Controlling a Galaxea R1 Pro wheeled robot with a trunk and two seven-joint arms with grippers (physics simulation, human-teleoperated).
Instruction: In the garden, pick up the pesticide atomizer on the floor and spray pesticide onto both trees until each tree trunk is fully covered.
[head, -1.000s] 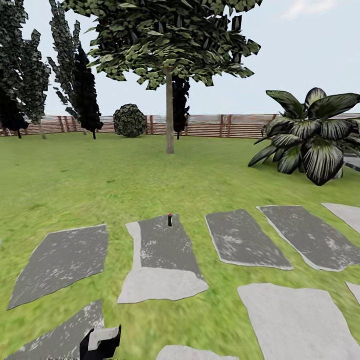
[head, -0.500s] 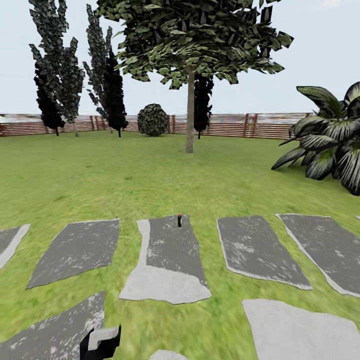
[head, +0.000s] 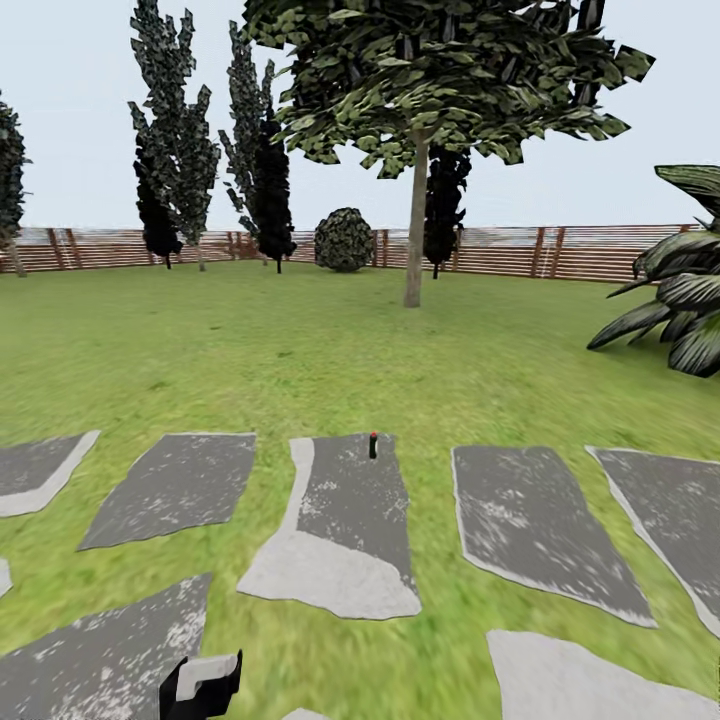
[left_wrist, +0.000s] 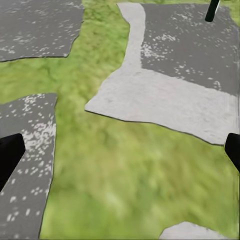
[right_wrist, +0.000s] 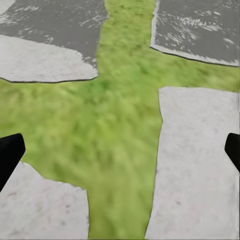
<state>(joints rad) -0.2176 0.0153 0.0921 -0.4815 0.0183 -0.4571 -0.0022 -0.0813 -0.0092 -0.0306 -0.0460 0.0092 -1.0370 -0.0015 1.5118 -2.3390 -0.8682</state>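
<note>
Setting: garden lawn (head: 300, 340) of blurry green grass, closed at the far side by a brown slatted fence (head: 500, 250); grey stepping stones (head: 175, 488) lie across the near ground.
Atomizer position: the pesticide atomizer (head: 373, 445) stands on the far end of the middle paving slab (head: 350, 520), well ahead of the robot and roughly straight in front; its dark body also shows at the edge of the left wrist view (left_wrist: 212, 11).
Orientation: long axis upright, with a small red tip on top; too small to tell which way the nozzle faces.
Handling: judged a light, rigid plastic bottle, fairly smooth and easy to tip over; best taken around the body below the spray head, leaving the trigger free.
Trees: one thin-trunked tree (head: 440, 80) rises beyond the atomizer, its tree trunk (head: 415, 225) straight and pale; dark slender trees (head: 175, 150) and a round bush (head: 344, 239) stand by the fence, and a broad-leaved plant (head: 680, 300) sits at the right.
Left end effector (left_wrist: 120, 155): fingers spread wide, nothing between them, over grass and slab.
Right end effector (right_wrist: 120, 150): likewise wide apart and empty, above a grass seam between stones.
Stage: approach; pickup not yet begun.
</note>
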